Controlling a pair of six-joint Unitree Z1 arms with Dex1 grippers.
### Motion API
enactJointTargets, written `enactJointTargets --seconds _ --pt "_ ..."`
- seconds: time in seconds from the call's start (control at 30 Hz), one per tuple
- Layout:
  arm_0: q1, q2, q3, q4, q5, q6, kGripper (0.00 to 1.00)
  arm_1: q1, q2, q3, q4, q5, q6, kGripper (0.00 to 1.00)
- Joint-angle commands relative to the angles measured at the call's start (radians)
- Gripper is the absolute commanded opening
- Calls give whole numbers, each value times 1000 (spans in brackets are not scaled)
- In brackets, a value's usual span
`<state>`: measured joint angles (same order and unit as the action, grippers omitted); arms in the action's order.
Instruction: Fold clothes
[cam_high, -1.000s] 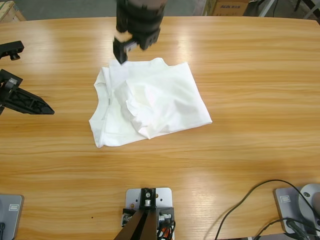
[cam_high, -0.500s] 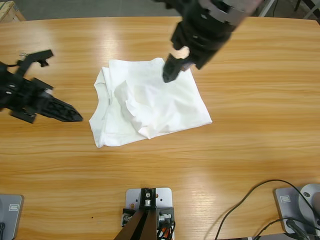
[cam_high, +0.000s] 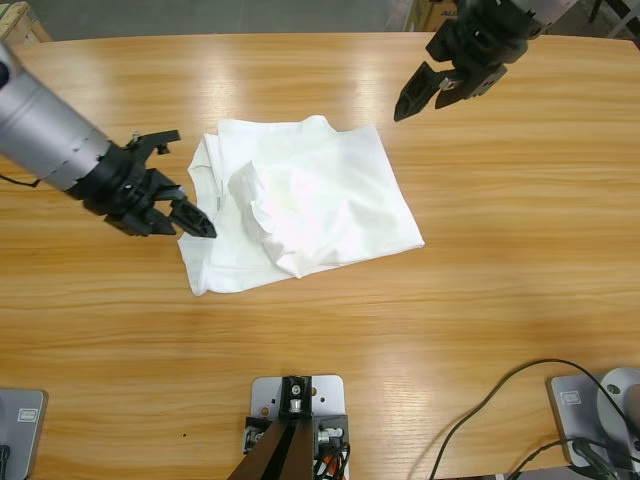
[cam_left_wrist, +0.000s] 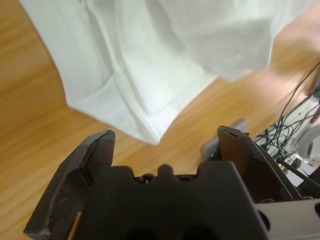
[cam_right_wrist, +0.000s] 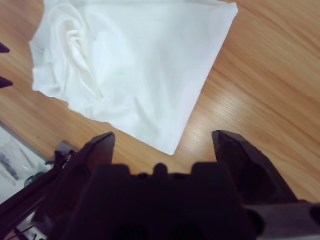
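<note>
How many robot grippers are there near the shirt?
2. The left gripper is at the white T-shirt's left edge. The right gripper hangs above the table, off the shirt's upper right corner.

Item count for this moment:

- T-shirt (cam_high: 300, 205): one. It is white and lies folded into a compact, rumpled shape; no second garment appears in any view.
- Arms: two. One enters the high view from the left edge, the other from the upper right corner.
- Grippers: two, one per arm. These are the left gripper (cam_high: 182, 180) and the right gripper (cam_high: 420, 88).
- Jaws: four in total, two black jaws on each gripper. Both pairs stand apart with nothing between them.
- Table (cam_high: 520, 280): one, wooden.
- Cables (cam_high: 490, 410): at least two dark cables at the table's lower right; the exact number cannot be told.
</note>
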<state>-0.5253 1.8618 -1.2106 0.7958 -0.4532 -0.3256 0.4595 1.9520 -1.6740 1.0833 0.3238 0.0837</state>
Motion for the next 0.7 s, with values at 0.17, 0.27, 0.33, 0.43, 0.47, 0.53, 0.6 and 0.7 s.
enactJointTargets --seconds 0.17,0.27,0.33,0.43,0.47,0.53,0.6,0.7 --pt "2 120 -79 -13 49 -15 807 -14 175 -25 -8 121 -30 789" --pt "23 104 -74 -5 71 -14 807 -69 172 15 -28 141 -30 789" --pt "39 100 -69 -1 75 -15 807 -109 150 93 -74 184 -30 789" --pt "47 93 -60 2 83 -13 807 -163 104 236 -152 221 -30 789" --pt "47 93 -56 2 84 -12 807 -172 92 269 -165 225 -28 789" --pt "47 95 -49 1 92 -12 807 -176 79 323 -187 227 -12 789" --pt "47 94 -46 0 93 -11 807 -178 63 374 -227 229 11 789" --pt "48 88 -46 1 93 -9 807 -186 42 416 -258 233 34 789"
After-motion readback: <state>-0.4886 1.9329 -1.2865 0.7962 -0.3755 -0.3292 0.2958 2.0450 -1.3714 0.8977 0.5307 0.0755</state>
